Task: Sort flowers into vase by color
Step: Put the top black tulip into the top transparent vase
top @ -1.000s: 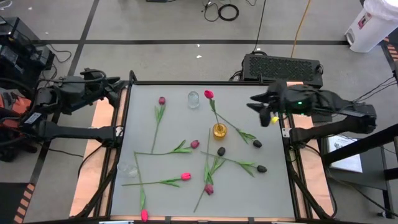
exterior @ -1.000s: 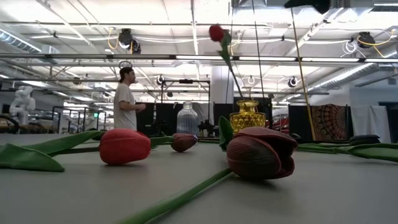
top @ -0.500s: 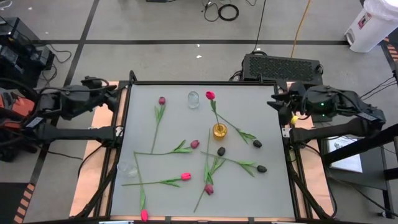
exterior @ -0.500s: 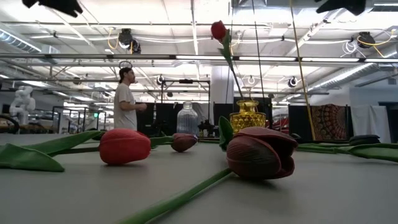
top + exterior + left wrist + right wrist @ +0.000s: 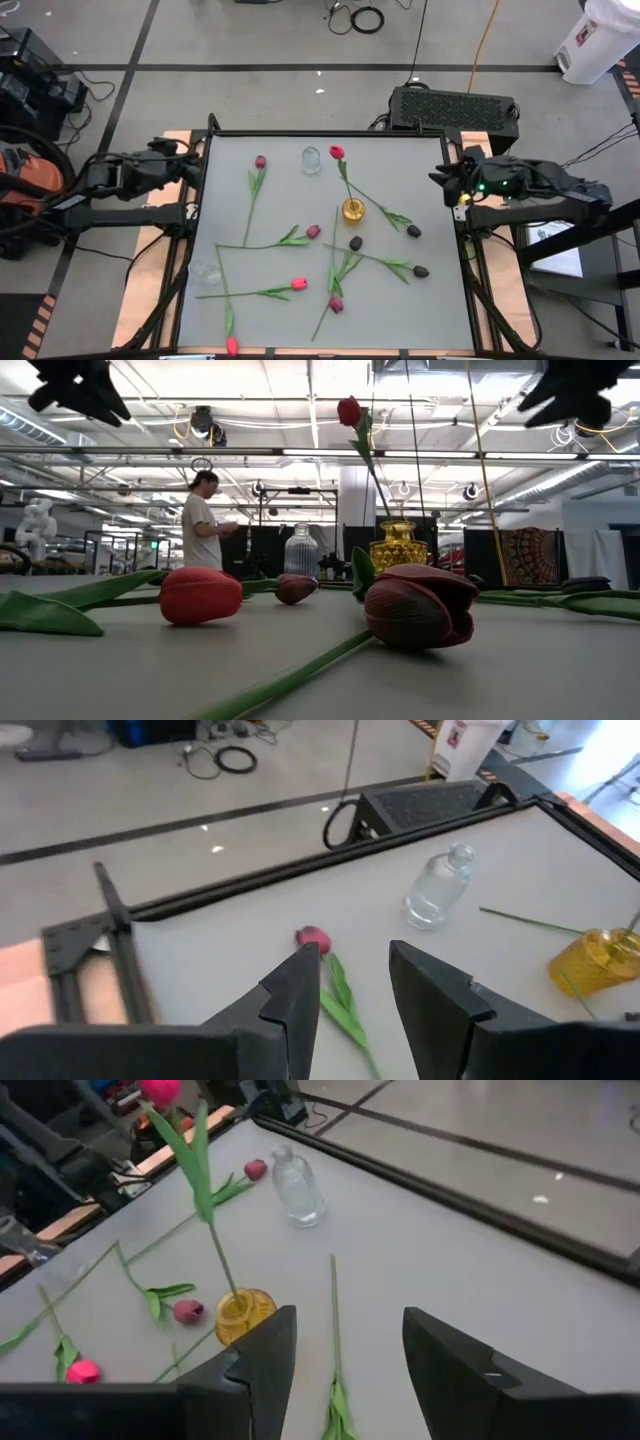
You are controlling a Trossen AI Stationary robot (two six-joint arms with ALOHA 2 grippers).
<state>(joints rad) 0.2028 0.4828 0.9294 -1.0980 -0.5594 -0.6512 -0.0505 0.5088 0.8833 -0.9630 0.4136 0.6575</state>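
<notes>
Left pincer (image 5: 196, 163) parked at the surface's (image 5: 430, 300) left edge, right pincer (image 5: 443, 176) at its right edge; both spread, holding nothing. One red tulip (image 5: 337, 152) stands in yellow vase (image 5: 352, 210); remaining flowers (image 5: 298, 284) lie scattered flat. Clear vase (image 5: 311, 159) empty.

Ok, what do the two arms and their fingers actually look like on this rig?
Both arms are black with chunky jointed housings and dark cables along them. The left gripper ends in two flat, angular black fingers. The right gripper has the same blocky fingers, plus a small green light and a yellow mark near its wrist.
</notes>
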